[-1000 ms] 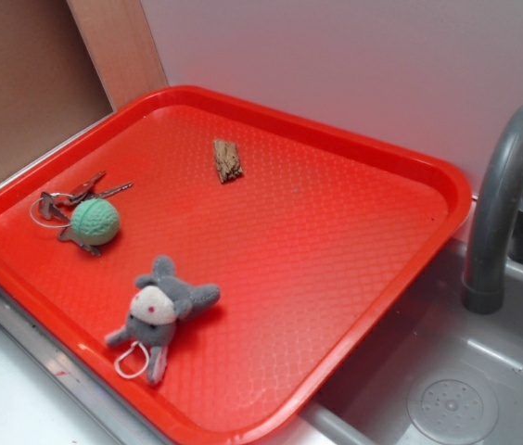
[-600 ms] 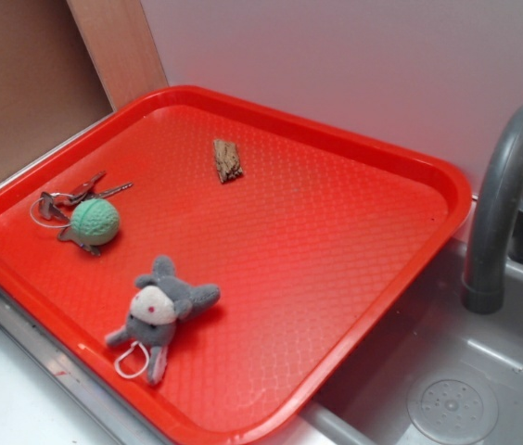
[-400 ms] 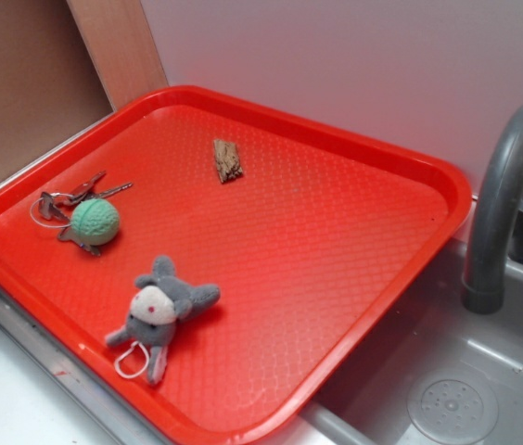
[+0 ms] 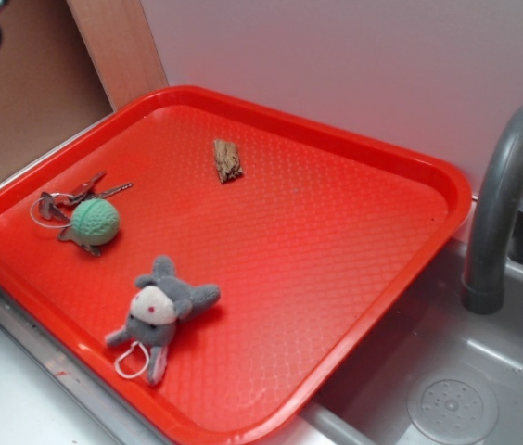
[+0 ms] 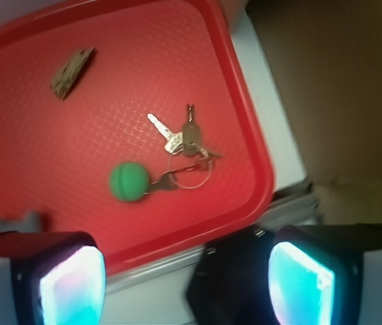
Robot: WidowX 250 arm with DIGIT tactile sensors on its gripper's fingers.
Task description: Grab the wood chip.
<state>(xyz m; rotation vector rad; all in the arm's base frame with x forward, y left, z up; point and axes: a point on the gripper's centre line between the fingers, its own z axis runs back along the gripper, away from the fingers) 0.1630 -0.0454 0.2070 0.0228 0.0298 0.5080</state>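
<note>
Red plastic tray (image 4: pixel 354 232) carries 4 things. Toward its far edge lies the wood chip (image 4: pixel 227 160), flat, brown and streaky, well apart from everything else. Near the left rim a green ball (image 4: pixel 95 221) touches a ring of keys (image 4: pixel 69 198); a grey plush toy (image 4: pixel 158 311) lies nearer the front. The gripper (image 5: pixel 184 284) hangs above the tray's left edge, fingers spread wide, holding nothing. A grey faucet (image 4: pixel 503 204) stands right. No readable writing shows anywhere.
</note>
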